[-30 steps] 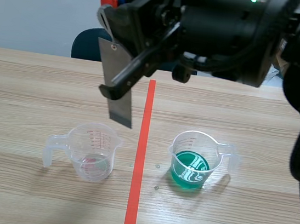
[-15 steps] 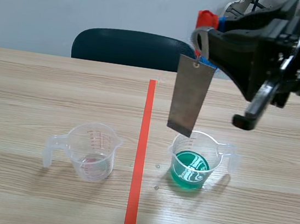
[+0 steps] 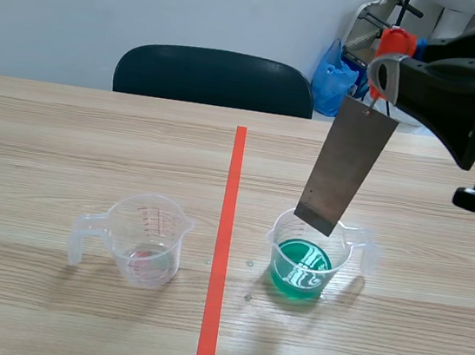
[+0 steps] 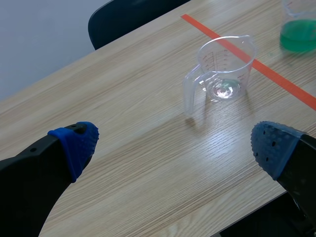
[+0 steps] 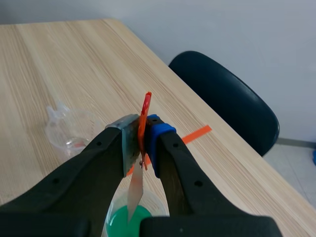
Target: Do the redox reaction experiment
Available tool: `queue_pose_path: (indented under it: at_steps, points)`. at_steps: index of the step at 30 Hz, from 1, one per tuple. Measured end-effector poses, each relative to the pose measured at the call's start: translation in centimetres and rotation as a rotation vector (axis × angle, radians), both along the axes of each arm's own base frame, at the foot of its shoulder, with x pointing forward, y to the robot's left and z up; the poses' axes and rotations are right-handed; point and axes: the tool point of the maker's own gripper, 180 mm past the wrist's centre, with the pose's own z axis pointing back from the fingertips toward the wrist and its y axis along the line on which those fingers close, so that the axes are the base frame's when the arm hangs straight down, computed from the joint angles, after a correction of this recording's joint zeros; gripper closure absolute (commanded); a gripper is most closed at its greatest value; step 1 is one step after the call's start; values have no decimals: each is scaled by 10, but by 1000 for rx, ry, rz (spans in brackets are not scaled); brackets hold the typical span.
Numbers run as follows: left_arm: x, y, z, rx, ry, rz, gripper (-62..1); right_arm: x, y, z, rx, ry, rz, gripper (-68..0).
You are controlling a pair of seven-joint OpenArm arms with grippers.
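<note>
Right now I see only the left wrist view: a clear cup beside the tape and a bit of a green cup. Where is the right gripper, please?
Observer: The right gripper is raised, with the green cup below it.
Operator: What does it hold?
Observer: Its jaws are shut on a red tab, and a grey metal strip hangs from that tab.
Operator: Is the strip in the liquid?
Observer: It seems not: its lower edge shows near the cup's rim, above the green liquid.
</note>
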Motion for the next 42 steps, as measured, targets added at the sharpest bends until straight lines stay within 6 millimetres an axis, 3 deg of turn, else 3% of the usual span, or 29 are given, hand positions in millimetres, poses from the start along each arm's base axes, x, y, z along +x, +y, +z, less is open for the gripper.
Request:
queue_pose_path:
  at_steps: [42]
  points:
    - [0,0,0,0,0,0,-623,2,-4,-4,1,9,-2,-7]
